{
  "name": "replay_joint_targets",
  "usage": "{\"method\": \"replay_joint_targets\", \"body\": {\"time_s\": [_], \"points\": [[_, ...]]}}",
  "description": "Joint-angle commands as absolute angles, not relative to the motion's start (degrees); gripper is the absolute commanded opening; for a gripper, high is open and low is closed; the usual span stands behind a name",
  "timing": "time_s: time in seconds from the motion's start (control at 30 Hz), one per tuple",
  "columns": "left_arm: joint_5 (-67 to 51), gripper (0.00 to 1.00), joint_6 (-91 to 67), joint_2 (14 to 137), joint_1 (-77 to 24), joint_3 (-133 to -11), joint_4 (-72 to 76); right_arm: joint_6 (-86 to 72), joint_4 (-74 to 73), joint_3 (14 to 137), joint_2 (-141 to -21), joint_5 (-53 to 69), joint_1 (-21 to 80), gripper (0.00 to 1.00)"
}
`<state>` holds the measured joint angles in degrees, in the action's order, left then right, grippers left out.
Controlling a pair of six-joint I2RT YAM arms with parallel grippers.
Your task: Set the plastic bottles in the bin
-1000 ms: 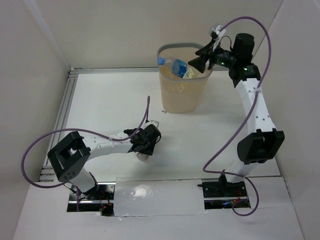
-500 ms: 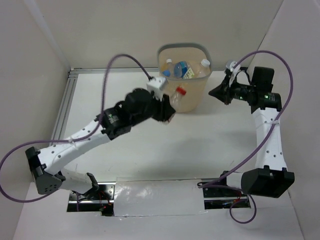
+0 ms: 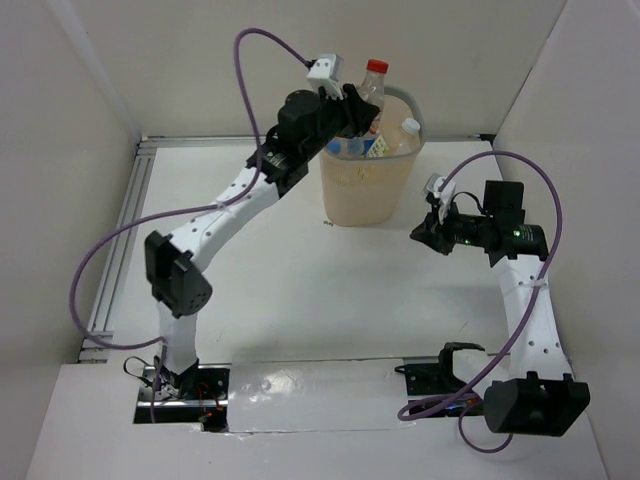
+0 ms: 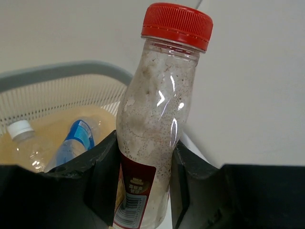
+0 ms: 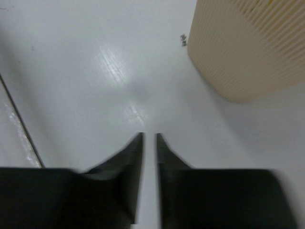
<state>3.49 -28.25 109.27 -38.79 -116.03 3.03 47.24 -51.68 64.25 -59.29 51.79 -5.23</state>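
red-capped bottle (image 4: 157, 119) judged light, slick, crushable | pinched at label by left gripper (image 4: 143, 157), bin's (image 3: 365, 195) 12 o'clock | right gripper (image 5: 149, 143) almost pressed together, empty

Right gripper (image 5: 148, 137) hangs over white table (image 5: 86, 71), fingers nearly together, slim gap showing tabletop. Beige ribbed bin (image 5: 243, 52) upper right; small dark speck (image 5: 183, 39) just beside its wall.

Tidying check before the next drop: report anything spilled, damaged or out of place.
A small dark scrap lies on the table beside the bin. The red-capped bottle in the left tool is clouded with speckled residue inside.
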Motion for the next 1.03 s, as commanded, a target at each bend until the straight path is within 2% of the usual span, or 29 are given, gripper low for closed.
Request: {"method": "replay_joint_targets", "body": {"time_s": [0.0,0.03,0.07,0.1,0.13,0.17,0.37,0.53,0.73,0.8,0.9,1.0], "points": [[2.5,0.30,-31.7,115.1,-37.4,-125.1,4.3,45.4,-50.1,61.8,-57.1,48.8,-4.7,0.35],[2.5,0.35,-32.4,118.4,-37.4,-128.4,3.5,44.7,-49.6,61.8,-57.1,48.3,-4.7,0.62],[2.5,0.42,-32.4,119.4,-37.4,-129.0,3.5,44.1,-49.6,61.0,-56.5,47.7,-4.7,0.77],[2.5,0.68,-33.0,120.3,-37.4,-129.0,3.5,44.1,-49.6,60.3,-56.5,47.7,-4.7,0.88],[3.6,0.82,-33.6,120.9,-36.7,-130.3,2.6,43.6,-49.0,60.3,-56.0,47.7,-4.7,1.00],[4.1,1.00,-34.1,122.2,-36.7,-131.0,1.9,42.9,-48.4,59.5,-55.3,47.7,-4.7,1.00],[2.7,1.00,-33.4,120.3,-36.2,-132.4,1.2,39.0,-46.4,57.7,-54.8,46.6,-4.7,1.00],[1.5,1.00,-29.4,108.4,-36.8,-127.7,0.6,32.5,-43.9,57.7,-57.1,43.7,-4.7,1.00],[2.7,1.00,-22.3,84.6,-37.4,-99.1,-4.1,21.3,-40.9,57.7,-58.3,36.1,-5.2,1.00],[4.8,1.00,-21.3,73.5,-36.9,-85.3,-5.4,19.3,-40.0,56.4,-58.3,36.1,-6.0,1.00],[4.8,1.00,-23.4,61.7,-34.5,-68.5,-7.5,14.9,-37.0,55.0,-58.3,34.5,-6.5,1.00],[2.3,1.00,-26.0,54.4,-31.9,-56.7,-8.8,13.5,-35.9,54.4,-58.3,34.5,-8.6,1.00]]}}
